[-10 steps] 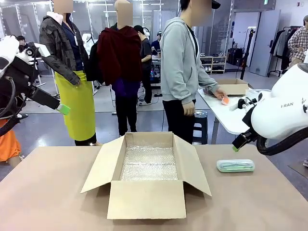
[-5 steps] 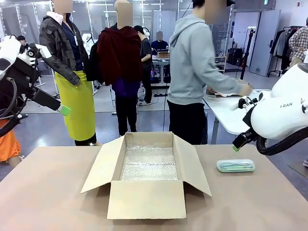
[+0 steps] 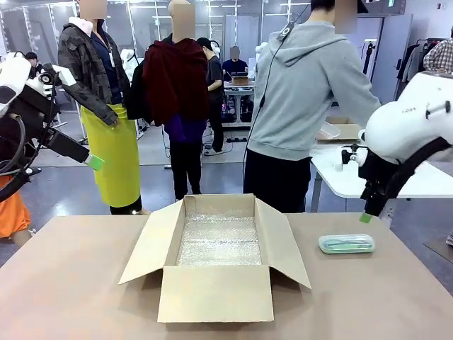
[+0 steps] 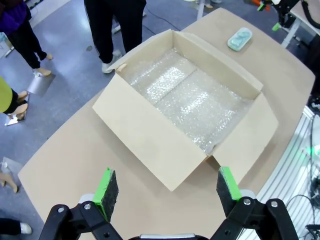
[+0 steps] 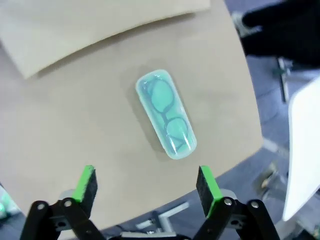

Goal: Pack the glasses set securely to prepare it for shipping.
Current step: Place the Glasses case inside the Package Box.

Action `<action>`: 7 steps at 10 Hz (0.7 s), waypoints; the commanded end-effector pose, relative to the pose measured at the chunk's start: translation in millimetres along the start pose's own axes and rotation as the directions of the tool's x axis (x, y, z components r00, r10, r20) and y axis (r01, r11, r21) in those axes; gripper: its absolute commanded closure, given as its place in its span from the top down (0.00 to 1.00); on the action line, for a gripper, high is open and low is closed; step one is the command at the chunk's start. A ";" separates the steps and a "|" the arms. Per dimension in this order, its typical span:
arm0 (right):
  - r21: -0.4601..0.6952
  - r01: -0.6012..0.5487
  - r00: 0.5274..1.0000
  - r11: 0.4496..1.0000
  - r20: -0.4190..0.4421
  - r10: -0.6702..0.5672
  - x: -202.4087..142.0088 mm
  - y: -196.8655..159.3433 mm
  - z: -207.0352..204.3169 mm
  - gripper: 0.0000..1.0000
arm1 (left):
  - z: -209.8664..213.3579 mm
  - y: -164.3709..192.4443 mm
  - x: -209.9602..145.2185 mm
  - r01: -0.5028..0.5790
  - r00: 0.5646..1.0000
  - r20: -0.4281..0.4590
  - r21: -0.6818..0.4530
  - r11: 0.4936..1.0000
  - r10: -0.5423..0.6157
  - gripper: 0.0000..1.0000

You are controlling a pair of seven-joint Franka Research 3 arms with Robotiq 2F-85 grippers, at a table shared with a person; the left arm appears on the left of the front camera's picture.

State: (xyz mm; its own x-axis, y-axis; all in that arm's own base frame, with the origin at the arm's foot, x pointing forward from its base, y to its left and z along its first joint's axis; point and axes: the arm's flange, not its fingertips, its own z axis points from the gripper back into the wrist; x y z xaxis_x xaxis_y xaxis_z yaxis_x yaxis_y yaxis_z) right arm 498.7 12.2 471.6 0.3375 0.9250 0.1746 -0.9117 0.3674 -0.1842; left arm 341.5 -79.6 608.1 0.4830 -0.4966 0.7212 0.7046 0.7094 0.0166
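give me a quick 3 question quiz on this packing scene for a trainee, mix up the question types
1. What lines the cardboard box? A foam peanuts, B bubble wrap, C newspaper.
2. True or false: the right hand is shut on the mint green case.
3. Fill in: the case lies on the table, on the robot's ___ side of the box.
Key: 1 B. 2 false, it is open, clear of the case. 3 right.
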 end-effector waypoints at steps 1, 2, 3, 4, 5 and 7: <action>0.063 -0.237 0.968 0.969 -0.072 0.241 -0.9 -33.2 -11.1 1.00 | 1.6 1.0 0.6 -0.001 1.000 0.010 -0.014 1.000 0.002 1.00; 0.075 -0.272 0.956 0.959 -0.095 0.279 3.5 -43.0 -22.1 1.00 | 1.6 1.0 0.6 -0.001 1.000 0.010 -0.014 1.000 0.002 1.00; 0.070 -0.287 0.955 0.955 -0.060 0.291 9.1 -50.5 -38.2 1.00 | 1.6 1.0 0.6 -0.001 1.000 0.010 -0.014 1.000 0.002 1.00; 0.087 -0.280 0.958 0.956 -0.037 0.284 11.7 -55.3 -54.8 1.00 | 1.6 1.0 0.6 -0.001 1.000 0.010 -0.014 1.000 0.002 1.00; 0.103 -0.262 0.963 0.959 -0.037 0.267 12.7 -60.2 -72.3 1.00 | 1.6 1.0 0.6 -0.001 1.000 0.010 -0.014 1.000 0.002 1.00; 0.096 -0.288 0.956 0.953 -0.033 0.292 12.9 -67.6 -100.0 1.00 | 1.6 1.0 0.6 -0.001 1.000 0.010 -0.014 1.000 0.002 1.00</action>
State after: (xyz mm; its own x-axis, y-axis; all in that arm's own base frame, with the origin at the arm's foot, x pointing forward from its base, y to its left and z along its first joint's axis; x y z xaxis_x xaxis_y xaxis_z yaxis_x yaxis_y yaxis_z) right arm 580.7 10.0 391.8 0.0935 0.9938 0.0605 -0.9880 0.1001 -0.1174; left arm 341.8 -79.6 608.0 0.4837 -0.4966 0.7207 0.7041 0.7099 0.0166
